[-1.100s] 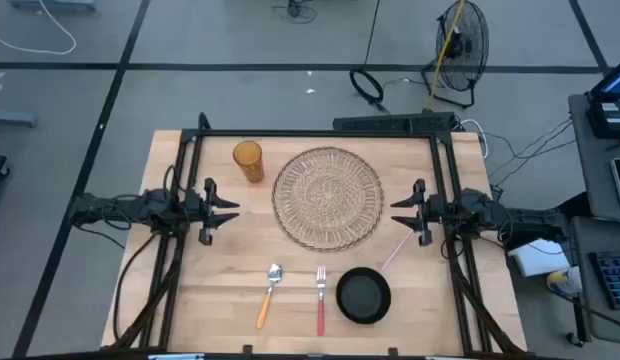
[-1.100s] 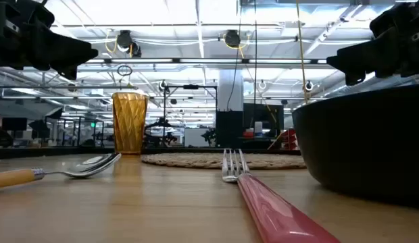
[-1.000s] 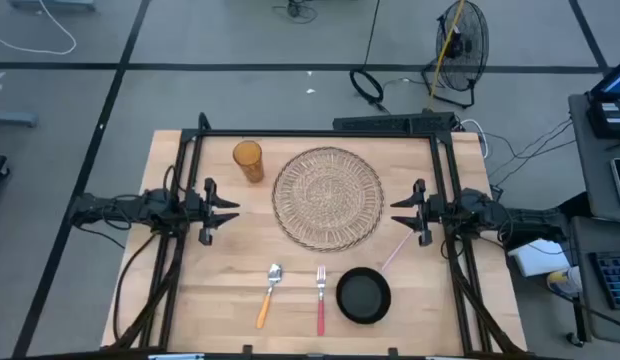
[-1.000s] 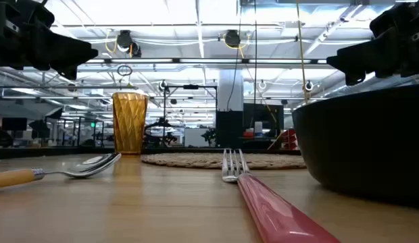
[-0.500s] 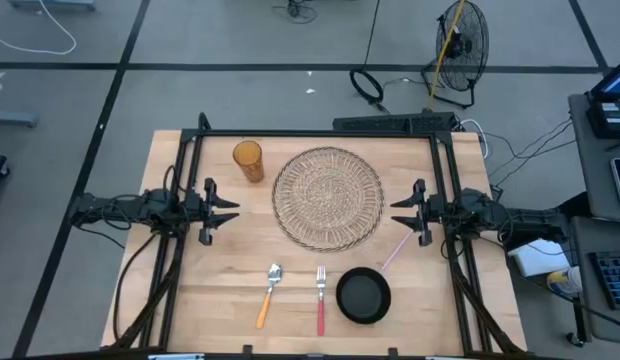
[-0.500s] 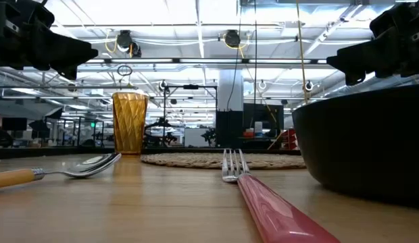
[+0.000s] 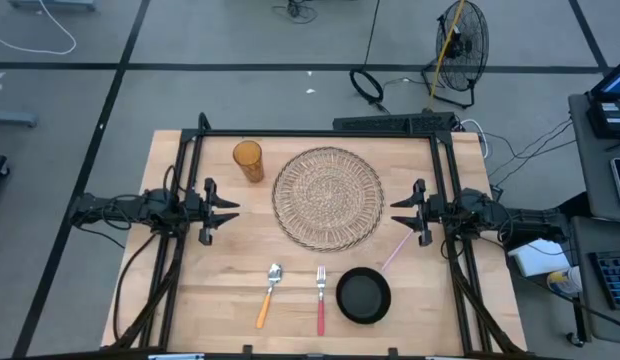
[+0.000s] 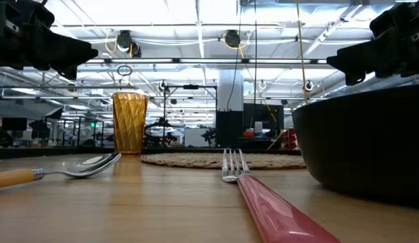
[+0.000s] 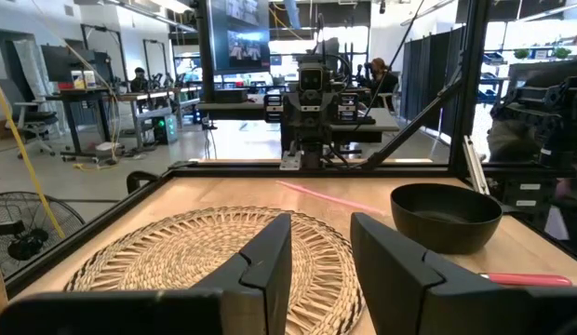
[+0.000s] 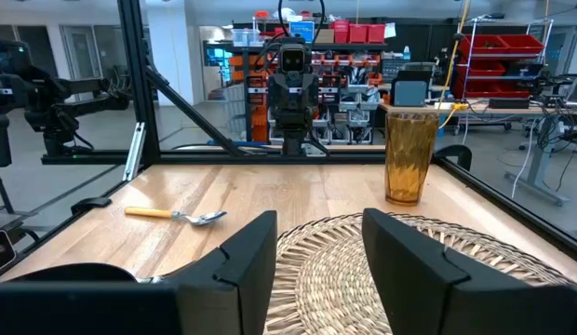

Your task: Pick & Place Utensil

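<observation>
Utensils lie on the worktop well clear of both hands: we see the spoon with its orange handle nearer our left hand, and the pink-handled fork just beside it; a black bowl sits next to the fork, nearer our right hand; a pink straw lies close below that hand; between the two hands rests the woven placemat; an amber cup stands beyond the left hand; both hands hover with fingers parted, gripping nothing.
</observation>
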